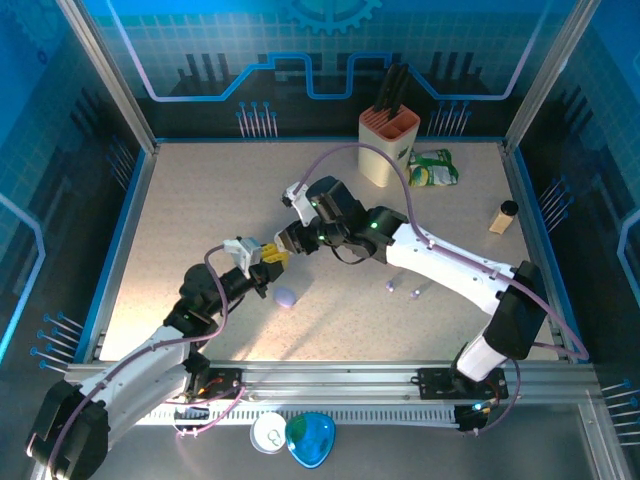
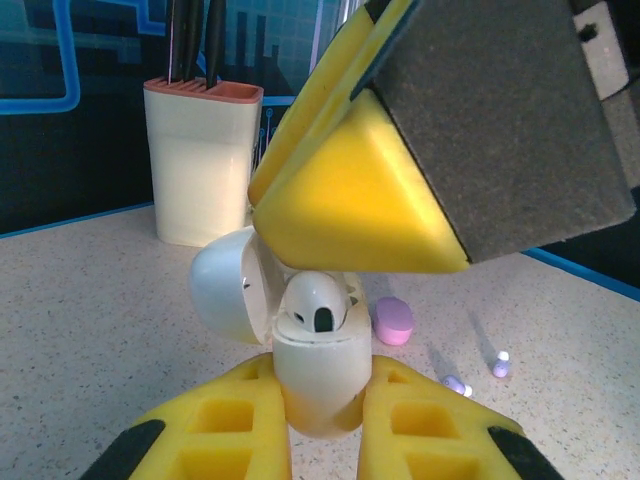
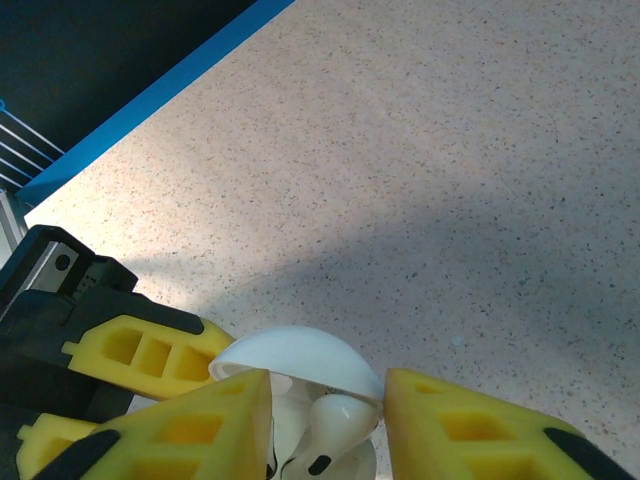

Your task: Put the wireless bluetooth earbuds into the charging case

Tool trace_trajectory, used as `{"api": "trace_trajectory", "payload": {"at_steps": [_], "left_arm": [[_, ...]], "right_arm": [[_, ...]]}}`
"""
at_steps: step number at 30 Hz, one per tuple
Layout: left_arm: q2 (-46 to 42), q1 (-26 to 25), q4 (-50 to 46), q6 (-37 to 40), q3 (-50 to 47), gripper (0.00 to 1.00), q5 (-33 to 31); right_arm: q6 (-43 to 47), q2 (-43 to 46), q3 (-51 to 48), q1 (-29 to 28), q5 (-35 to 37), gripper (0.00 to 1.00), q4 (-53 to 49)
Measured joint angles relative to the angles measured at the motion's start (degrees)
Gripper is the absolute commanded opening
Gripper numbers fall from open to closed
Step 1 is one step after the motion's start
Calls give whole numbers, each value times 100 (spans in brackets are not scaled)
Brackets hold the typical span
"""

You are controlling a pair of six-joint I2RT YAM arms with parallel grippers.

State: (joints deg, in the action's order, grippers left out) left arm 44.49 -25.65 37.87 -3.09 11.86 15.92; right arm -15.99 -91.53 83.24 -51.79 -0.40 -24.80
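My left gripper [image 2: 325,425] is shut on the body of a white charging case [image 2: 322,365], held upright with its lid [image 2: 225,285] swung open to the left. A white earbud [image 2: 315,300] sits in the case's mouth, its rounded head poking out. My right gripper [image 3: 328,425] hangs just above the case, jaws open a little, a small gap on each side of the earbud [image 3: 345,425]. In the top view the two grippers meet at mid-table, left gripper [image 1: 266,268] below right gripper [image 1: 290,240]. Two lilac earbuds [image 1: 391,288] [image 1: 416,293] lie loose on the table.
A lilac pebble-shaped case [image 1: 286,297] lies on the table just right of the left gripper. A knife block [image 1: 388,145], a green packet [image 1: 433,168] and a small bottle [image 1: 503,216] stand at the back right. A white disc [image 1: 268,432] and blue-green case [image 1: 310,438] sit below the rail.
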Motion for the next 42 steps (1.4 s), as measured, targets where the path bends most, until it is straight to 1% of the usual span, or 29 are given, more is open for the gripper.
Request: {"api": "trace_trajectory", "payload": {"at_steps": [4,11,14,18,20,31,42], "left_arm": [[-4,0,-4,0,0,0,2],[-24,0,15,2,0,0,42],[-42,0,17,4,0,0,42],[-42,0,17,4,0,0,44],[-42,0,17,4,0,0,44],[-42,0,17,15,0,0,42],[-42,7,-125,17,0,0,59]], "right_arm": [[-11,0,0,0,-2,40,0],[-118,48,0,0,13,56,-4],[-205,155,-28,7,9,66,9],[-291,260,-76,22,-85,72,35],[-326,260,-83,37,-138,72,46],[-848,264,-131,380,-140,64,-105],[-997,7,-127,424,-221,62,-238]]}}
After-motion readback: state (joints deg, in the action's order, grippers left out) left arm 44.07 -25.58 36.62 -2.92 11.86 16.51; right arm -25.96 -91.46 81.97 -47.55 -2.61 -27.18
